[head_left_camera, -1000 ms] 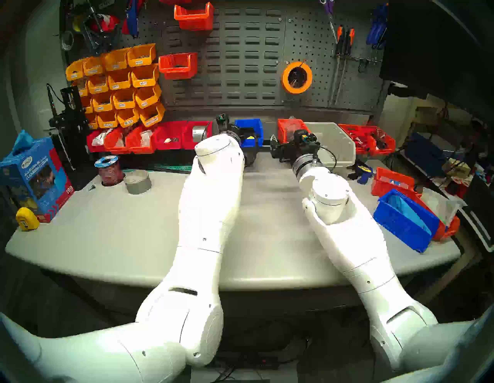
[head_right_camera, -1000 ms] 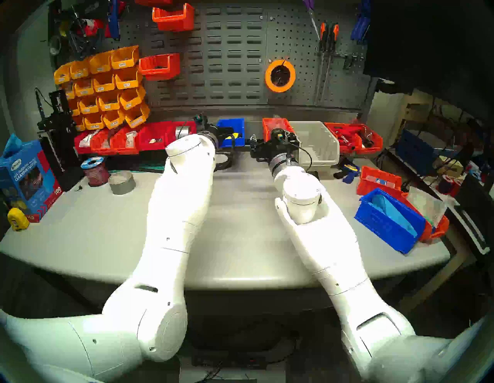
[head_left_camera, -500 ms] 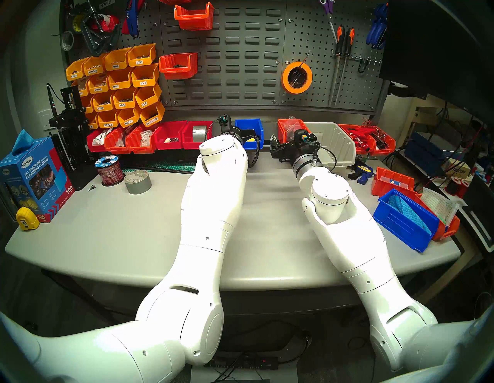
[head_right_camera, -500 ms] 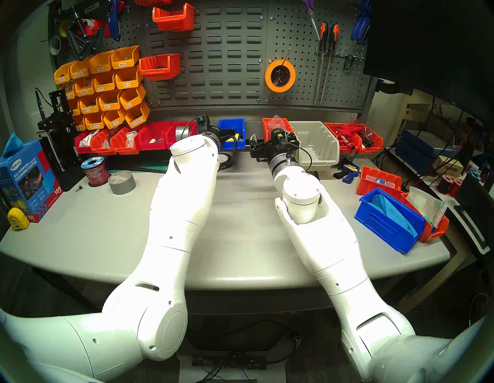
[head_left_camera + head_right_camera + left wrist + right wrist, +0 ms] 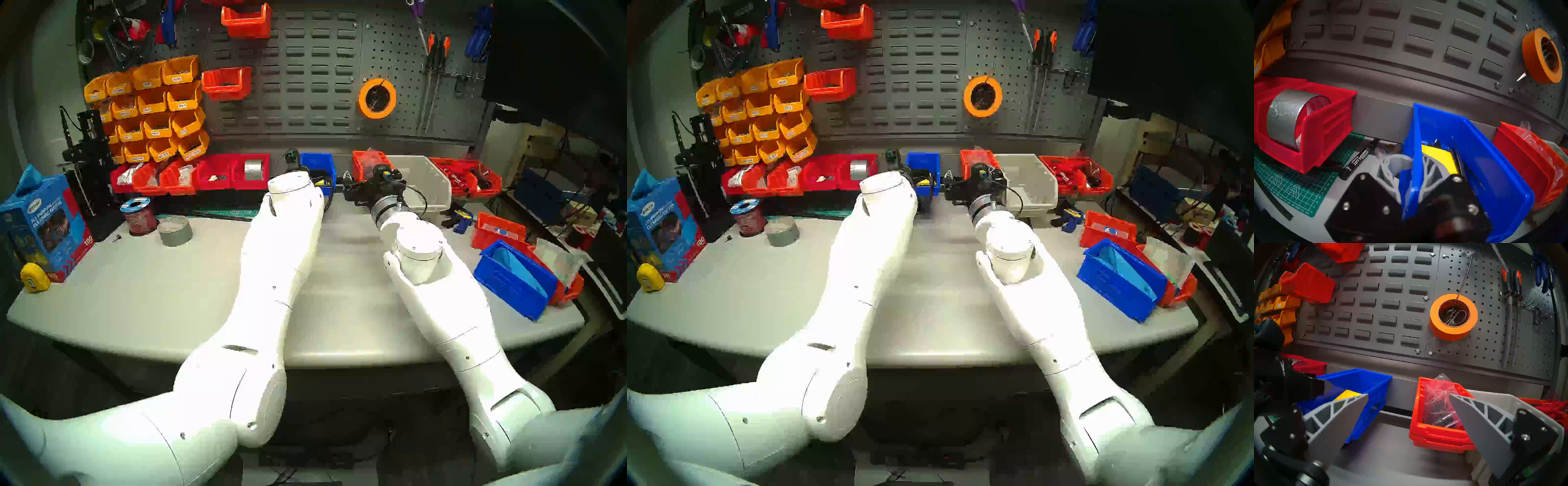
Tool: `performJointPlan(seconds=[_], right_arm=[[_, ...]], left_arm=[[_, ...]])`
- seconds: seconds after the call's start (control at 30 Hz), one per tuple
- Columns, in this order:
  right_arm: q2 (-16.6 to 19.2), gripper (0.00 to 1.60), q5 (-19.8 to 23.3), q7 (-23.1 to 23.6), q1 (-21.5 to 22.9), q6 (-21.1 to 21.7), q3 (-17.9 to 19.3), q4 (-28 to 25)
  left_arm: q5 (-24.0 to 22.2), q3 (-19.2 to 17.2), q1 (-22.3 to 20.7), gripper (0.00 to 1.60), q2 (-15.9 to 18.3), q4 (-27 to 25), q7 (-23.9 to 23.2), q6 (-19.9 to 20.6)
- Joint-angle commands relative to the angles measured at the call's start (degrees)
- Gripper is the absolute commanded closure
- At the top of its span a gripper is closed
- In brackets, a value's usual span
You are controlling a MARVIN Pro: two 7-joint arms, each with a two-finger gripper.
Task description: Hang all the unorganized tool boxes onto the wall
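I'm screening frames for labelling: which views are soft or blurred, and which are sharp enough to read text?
Both head views are smeared, and the yellow bins' labels are unreadable. The left wrist view is crisp on the marker lettering but blurry at the left gripper base. The right wrist view is fairly sharp on the orange tape.

In both head views the left gripper (image 5: pixel 1413 171) is partly hidden behind its own white forearm — the wrist view shows it better. There its base is blurred, and one finger is partly behind the blue bin's (image 5: pixel 1491 178) wall. The labels on the yellow bins (image 5: pixel 149 108) at far left are too small to read.
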Motion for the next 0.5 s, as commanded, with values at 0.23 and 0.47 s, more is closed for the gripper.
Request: performJointPlan(seconds=[0.23, 0.47], right_arm=[[0.0, 0.0, -0.1, 0.1, 0.4, -0.1, 0.0, -0.9], [0.0, 0.0, -0.1, 0.1, 0.4, -0.1, 0.0, -0.9]], left_arm=[[-1.0, -2.0, -3.8, 0.0, -0.8, 4.7, 0.2, 0.4], [-1.0, -2.1, -3.9, 0.0, -0.9, 4.8, 0.2, 0.4]])
